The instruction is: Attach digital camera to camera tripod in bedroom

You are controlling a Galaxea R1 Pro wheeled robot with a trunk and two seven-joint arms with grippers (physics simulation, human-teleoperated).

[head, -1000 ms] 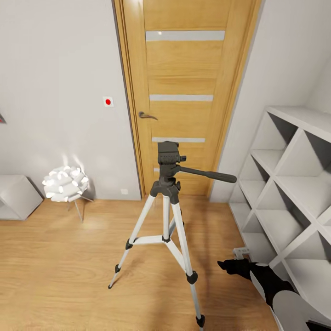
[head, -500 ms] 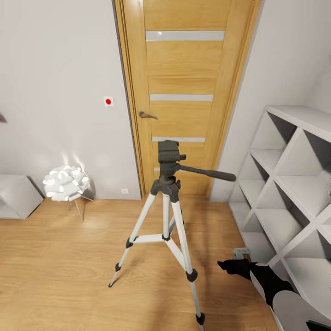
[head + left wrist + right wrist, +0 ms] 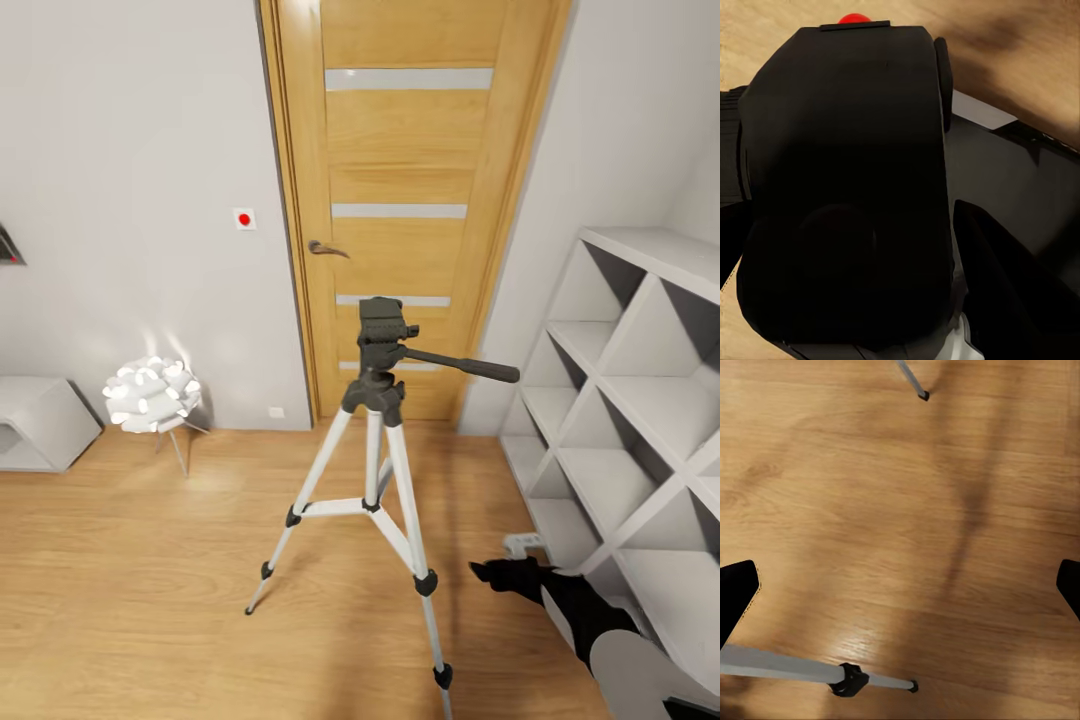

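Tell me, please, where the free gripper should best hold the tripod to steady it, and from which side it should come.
Probably one silver leg of the camera tripod, just under the dark head: it is a thin straight tube that open fingers can close around. The right gripper sits low on the tripod's right, so come from that side, clear of the pan handle.

The camera tripod (image 3: 375,455) stands on the wood floor (image 3: 130,570) before the wooden door (image 3: 405,200).

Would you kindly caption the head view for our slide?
Silver-legged camera tripod with dark grey head standing on light wood floor before a wooden door, white cube shelves alongside.
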